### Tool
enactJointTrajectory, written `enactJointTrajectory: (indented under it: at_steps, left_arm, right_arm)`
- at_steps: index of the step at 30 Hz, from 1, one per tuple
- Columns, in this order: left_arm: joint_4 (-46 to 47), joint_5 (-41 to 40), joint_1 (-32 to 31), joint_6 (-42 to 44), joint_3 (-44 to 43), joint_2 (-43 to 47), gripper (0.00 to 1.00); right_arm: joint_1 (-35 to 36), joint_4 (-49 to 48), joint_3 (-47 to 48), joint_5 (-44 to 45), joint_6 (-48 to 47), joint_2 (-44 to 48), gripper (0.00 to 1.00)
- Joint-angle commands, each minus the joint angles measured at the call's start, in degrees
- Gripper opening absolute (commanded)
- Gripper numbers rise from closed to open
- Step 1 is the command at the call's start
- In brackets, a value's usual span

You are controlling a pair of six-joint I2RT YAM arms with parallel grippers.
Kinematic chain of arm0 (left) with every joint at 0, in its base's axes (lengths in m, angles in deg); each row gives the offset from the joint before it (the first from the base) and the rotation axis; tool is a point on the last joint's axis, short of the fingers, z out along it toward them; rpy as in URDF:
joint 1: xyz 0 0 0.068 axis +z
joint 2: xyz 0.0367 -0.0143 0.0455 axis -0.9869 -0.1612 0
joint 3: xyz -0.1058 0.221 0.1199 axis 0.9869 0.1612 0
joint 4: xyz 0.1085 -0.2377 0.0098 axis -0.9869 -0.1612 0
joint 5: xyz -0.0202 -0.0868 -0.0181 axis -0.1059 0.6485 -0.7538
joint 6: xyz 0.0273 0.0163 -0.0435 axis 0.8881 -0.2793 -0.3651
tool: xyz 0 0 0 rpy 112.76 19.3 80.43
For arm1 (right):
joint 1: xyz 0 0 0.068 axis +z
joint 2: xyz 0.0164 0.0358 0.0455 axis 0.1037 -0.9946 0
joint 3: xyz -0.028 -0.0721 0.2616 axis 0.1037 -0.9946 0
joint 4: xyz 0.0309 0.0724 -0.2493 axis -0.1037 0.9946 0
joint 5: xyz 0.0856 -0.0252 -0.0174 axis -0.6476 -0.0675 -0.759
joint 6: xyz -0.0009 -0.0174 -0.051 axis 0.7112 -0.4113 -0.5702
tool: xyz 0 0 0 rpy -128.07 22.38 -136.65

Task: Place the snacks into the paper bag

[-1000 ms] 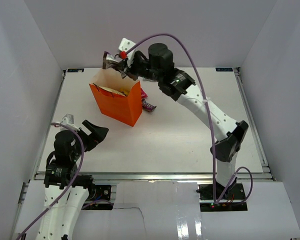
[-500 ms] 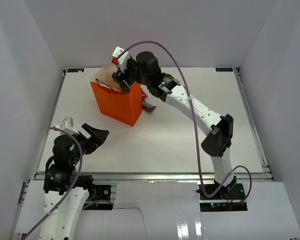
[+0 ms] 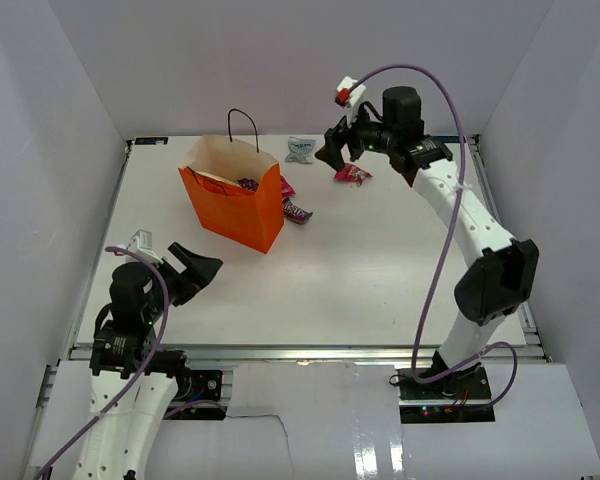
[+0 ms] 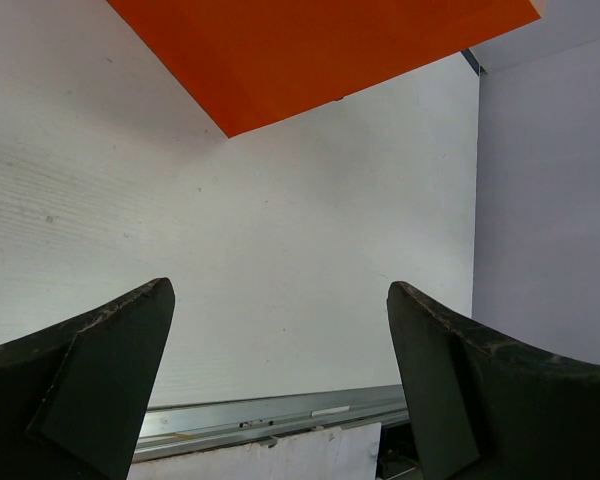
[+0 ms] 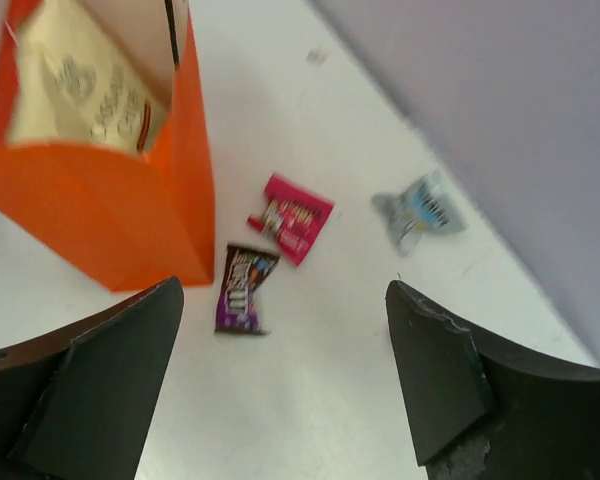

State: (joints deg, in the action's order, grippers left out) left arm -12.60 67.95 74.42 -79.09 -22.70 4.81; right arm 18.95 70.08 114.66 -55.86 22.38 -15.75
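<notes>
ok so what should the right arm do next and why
Probably lower the right gripper, jaws open and empty, onto the purple candy bar lying beside the bag on the table; it looks the nearest snack outside the paper bag.

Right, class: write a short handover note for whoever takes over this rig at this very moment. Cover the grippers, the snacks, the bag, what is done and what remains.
Left gripper: open, empty, raised near its base, facing the orange paper bag.
Right gripper: open, empty, raised at the far side, right of the bag.
Done: cream chip bag and at least one small packet are in the upright bag.
Left: purple candy bar and magenta packet beside the bag, pale blue packet at the far edge, second magenta packet farther right.
</notes>
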Motion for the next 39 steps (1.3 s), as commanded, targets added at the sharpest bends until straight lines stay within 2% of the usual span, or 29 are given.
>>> enactJointTrajectory:
  at_steps: [1,4,7,14,20,28,29,32,36,39]
  left_arm:
    - [2.8,1.8,-0.1,0.6,0.1,-1.8,0.98]
    - [3.4,2.3,-0.2,0.6,-0.1,-3.2,0.98]
    - [3.7,2.4,-0.2,0.5,-0.1,-3.7,0.98]
    - [4.4,3.0,-0.2,-0.8,1.3,-4.2,0.98]
    - [4.3,3.4,-0.2,-0.7,1.2,-5.1,0.98]
    - [4.2,3.9,-0.2,-0.8,1.9,-5.7,0.98]
    - [4.2,3.9,-0.1,-0.8,1.7,-5.8,0.98]
    - [4.3,3.9,-0.2,-0.7,1.4,-6.5,0.98]
    - [4.4,3.9,-0.2,-0.8,1.5,-6.5,0.98]
    - [4.6,3.9,-0.2,-0.9,1.8,-6.3,0.98]
  right_arm:
    - [0.0,9.3,-2.8,-13.9,-4.1,-7.3,0.88]
    - [0.1,10.8,-2.8,-17.0,-4.5,-12.4,0.87]
    - [0.4,11.3,-0.9,-16.1,-4.1,-17.6,0.84]
    - [3.7,11.1,5.0,-5.7,-2.8,-27.1,0.83]
    - [6.9,8.3,9.1,6.7,-2.4,-33.1,0.83]
    - [8.8,7.4,11.0,8.7,-4.0,-37.6,0.80]
    - [9.0,7.4,11.0,8.6,-4.0,-38.2,0.78]
    - [9.3,7.4,10.4,8.4,-3.8,-38.3,0.61]
    - [8.8,7.4,8.8,8.4,-3.9,-37.5,0.43]
    - [7.6,7.4,6.9,8.0,-3.6,-35.6,0.32]
